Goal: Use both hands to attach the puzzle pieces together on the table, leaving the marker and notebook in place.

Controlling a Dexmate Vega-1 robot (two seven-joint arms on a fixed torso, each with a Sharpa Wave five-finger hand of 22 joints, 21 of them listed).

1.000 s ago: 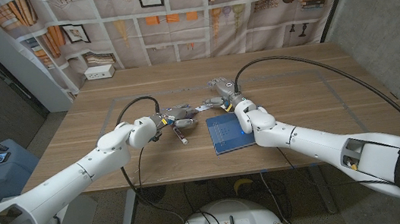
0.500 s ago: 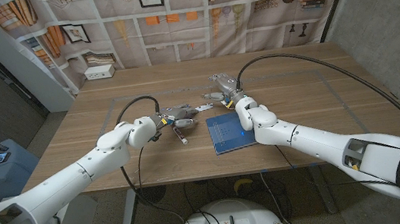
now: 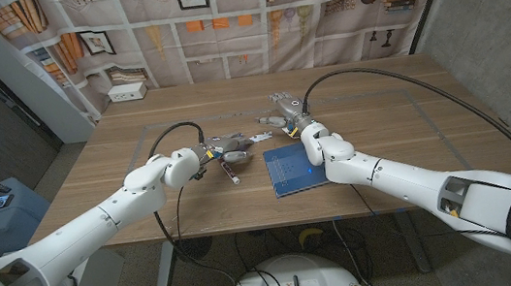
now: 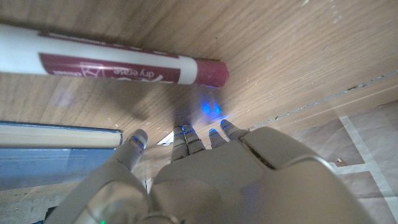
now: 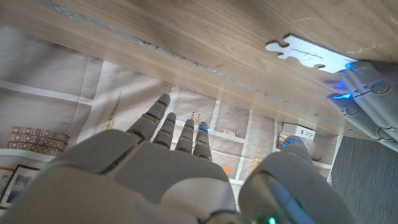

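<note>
From the head view, your left hand and right hand sit close together mid-table, the marker at the left hand's 6 o'clock and the notebook at the right hand's 6 o'clock, so a drifting wrist could nudge either. The left wrist view shows the marker just beyond your fingertips; whether that hand grips anything I cannot tell. In the right wrist view your hand is spread and holds nothing while a white puzzle piece lies on the table touching the other hand's fingertips, which could shove it away.

A white puzzle piece is lying near a blue gridded notebook; the marker is showing white with a maroon cap.
</note>
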